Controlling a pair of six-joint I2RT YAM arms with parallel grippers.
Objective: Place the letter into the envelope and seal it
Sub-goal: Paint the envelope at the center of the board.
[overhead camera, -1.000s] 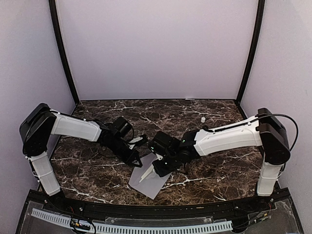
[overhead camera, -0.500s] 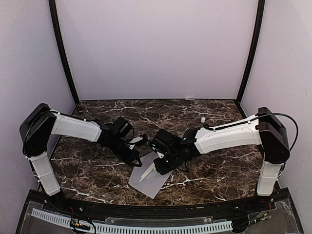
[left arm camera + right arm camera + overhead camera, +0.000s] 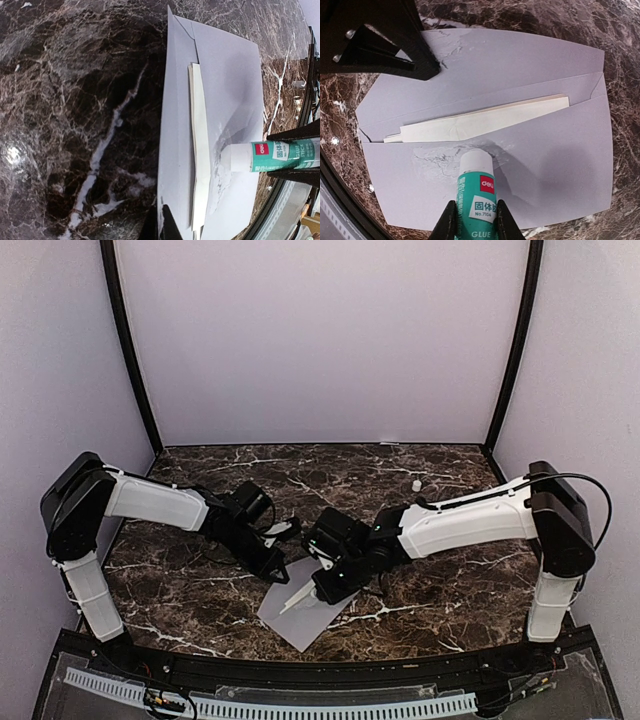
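Observation:
The grey-lavender envelope (image 3: 305, 622) lies flat near the table's front edge with its flap (image 3: 495, 55) folded open. The folded cream letter (image 3: 480, 120) shows as a narrow strip tucked in the pocket's mouth. My right gripper (image 3: 475, 222) is shut on a green-and-white glue stick (image 3: 476, 192), whose white tip rests on the envelope's pocket just below the letter. Wet glue smears (image 3: 437, 157) lie left of the tip. My left gripper (image 3: 159, 226) is shut on the flap's outer edge near a corner, its fingers (image 3: 395, 47) dark at the top left of the right wrist view.
A small white cap (image 3: 415, 485) stands on the dark marble table (image 3: 440, 585) behind the right arm. The table's front rail (image 3: 300, 680) runs just beyond the envelope's near corner. Purple walls close in the back and sides.
The right gripper has rubbed the glue stick a short way over the envelope and back. The envelope has shifted slightly to the left. The left gripper keeps its hold on the flap.

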